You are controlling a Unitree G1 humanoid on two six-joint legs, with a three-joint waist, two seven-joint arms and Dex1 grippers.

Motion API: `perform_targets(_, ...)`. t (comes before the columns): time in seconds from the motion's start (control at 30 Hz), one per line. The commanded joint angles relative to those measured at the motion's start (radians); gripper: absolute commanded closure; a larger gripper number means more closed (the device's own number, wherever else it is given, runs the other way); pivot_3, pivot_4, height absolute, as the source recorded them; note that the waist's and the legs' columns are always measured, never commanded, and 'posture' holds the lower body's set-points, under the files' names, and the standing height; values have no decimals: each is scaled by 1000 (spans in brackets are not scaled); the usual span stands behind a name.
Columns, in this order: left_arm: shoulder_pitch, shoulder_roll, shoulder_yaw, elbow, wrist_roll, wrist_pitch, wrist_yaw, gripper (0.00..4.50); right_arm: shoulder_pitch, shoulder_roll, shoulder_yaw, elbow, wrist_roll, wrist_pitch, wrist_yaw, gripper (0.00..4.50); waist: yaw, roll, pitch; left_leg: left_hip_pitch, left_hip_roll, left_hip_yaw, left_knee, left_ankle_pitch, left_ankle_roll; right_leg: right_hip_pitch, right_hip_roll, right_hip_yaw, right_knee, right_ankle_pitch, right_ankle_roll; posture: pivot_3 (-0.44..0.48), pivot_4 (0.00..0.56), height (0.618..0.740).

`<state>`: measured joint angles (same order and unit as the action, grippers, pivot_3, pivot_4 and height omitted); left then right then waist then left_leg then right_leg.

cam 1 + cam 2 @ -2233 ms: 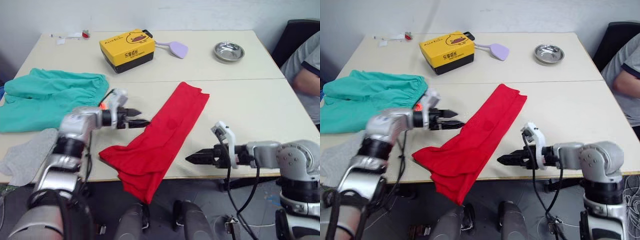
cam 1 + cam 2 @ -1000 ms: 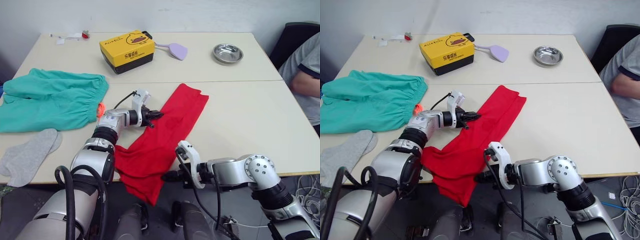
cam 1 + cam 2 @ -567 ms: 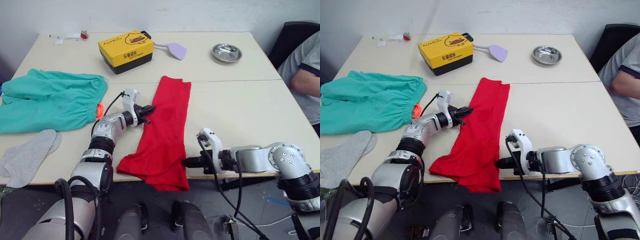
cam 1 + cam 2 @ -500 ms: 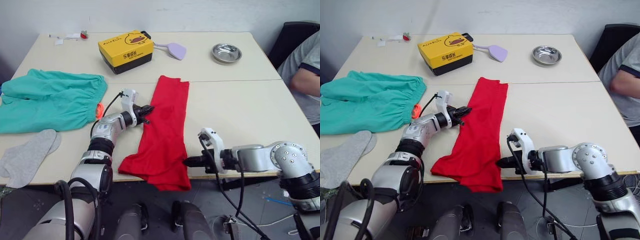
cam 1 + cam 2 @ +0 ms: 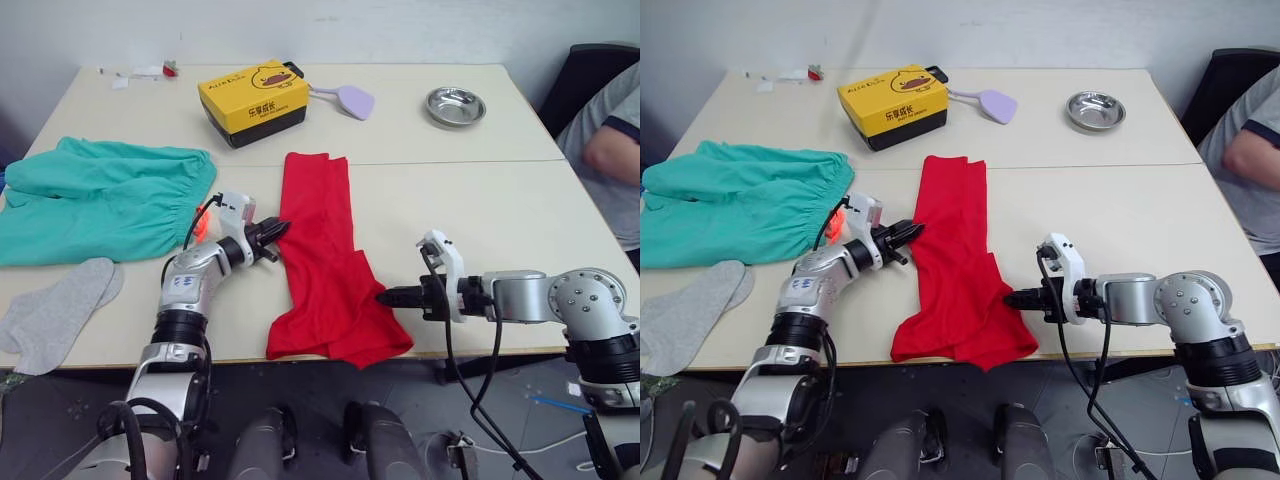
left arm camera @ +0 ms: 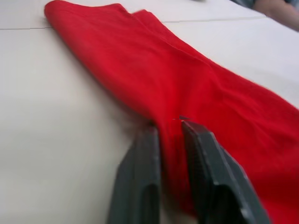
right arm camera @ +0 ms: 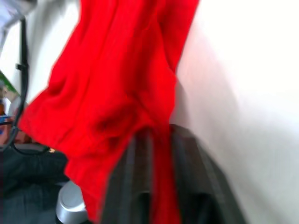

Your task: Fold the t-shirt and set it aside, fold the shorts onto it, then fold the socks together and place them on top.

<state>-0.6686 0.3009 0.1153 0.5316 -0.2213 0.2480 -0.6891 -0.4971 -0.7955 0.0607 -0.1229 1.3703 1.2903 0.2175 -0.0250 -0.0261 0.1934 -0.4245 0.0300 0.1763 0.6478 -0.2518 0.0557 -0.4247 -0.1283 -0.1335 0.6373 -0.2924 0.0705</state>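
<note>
Shirt-fold step in hand: the t-shirt [image 5: 322, 250] lies as a long narrow red strip down the middle of the table [image 5: 500, 220], far end pointing to 12 o'clock near the table seam, near end bunched and drooping over the front edge at 6 o'clock. Left gripper [image 5: 272, 236] is clamped on the strip's left edge about midway, fingers [image 6: 142, 154] pinching red cloth between them in the left wrist view. Right gripper [image 5: 392, 296] bites the right edge lower down, cloth trapped between its fingers [image 7: 133, 177] in the right wrist view.

The shorts [image 5: 100, 195] sit spread flat at 9 o'clock, orange drawstring just beside the left arm; the socks [image 5: 55, 310] lie at 8 o'clock by the front-left corner. Both untouched, so approx. first third of the job.

Far side: yellow box [image 5: 253, 98] at 11 o'clock, lilac spatula [image 5: 350, 97] beside it, steel bowl [image 5: 455, 104] at 1 o'clock. A person's arm [image 5: 610, 150] rests at 3 o'clock.

Next, prob.: open both grippers and let go of the cloth, leaving the strip where it lies.
</note>
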Motion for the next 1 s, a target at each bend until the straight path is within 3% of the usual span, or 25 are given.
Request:
perform_targets(0.03,58,81,-32,-125,20,-145,-109,2506,61,-101,-71,-117,-151,-126,199,2468,1,0,0,0,0,0,0,0,0,0,0,0,0,0,0,0,150,740)
perform_targets(0.1,99,146,-60,-155,32,-237,-202,1866,115,-173,-58,-147,-304,-270,338,1763,1,0,0,-1,0,0,0,0,0,0,0,0,-1,0,0,0,150,740)
perform_targets(0.2,161,268,-112,-177,58,-472,-385,852,231,-292,28,-111,-737,-872,672,681,2,0,0,-1,0,0,0,-1,0,0,0,-1,-3,0,0,0,150,740)
perform_targets(0.27,175,311,-133,-173,63,-605,-456,192,263,-294,51,-32,-889,-1143,804,2,1,0,0,-1,0,1,-1,-6,-6,0,1,-1,-5,1,1,0,150,740)
perform_targets(0.3,176,326,-149,-164,66,-669,-493,21,264,-275,56,15,-940,-1243,831,0,1,0,0,0,0,2,-1,-6,-7,1,1,-1,-6,1,2,0,150,740)
perform_targets(0.43,142,350,-211,-67,102,-950,-584,21,223,-188,98,221,-1143,-1674,910,0,-1,0,0,1,0,2,-1,-5,-7,3,1,-1,-8,2,2,0,150,740)
perform_targets(0.53,101,345,-272,-1,111,-1115,-649,21,184,-137,130,347,-1214,-1880,964,0,-1,2,1,1,0,2,0,-5,-6,3,0,-1,-8,3,2,0,150,740)
perform_targets(0.77,27,320,-378,124,130,-1298,-694,21,111,-28,191,455,-1275,-2056,1002,0,-3,2,1,11,0,-1,0,-4,-2,13,0,-2,-10,2,2,0,150,740)
perform_targets(1.0,24,292,-469,101,38,-1340,-768,21,90,34,228,452,-1273,-2101,1019,0,-3,3,0,16,1,-1,0,-9,-1,19,-1,-2,-10,2,1,0,150,740)
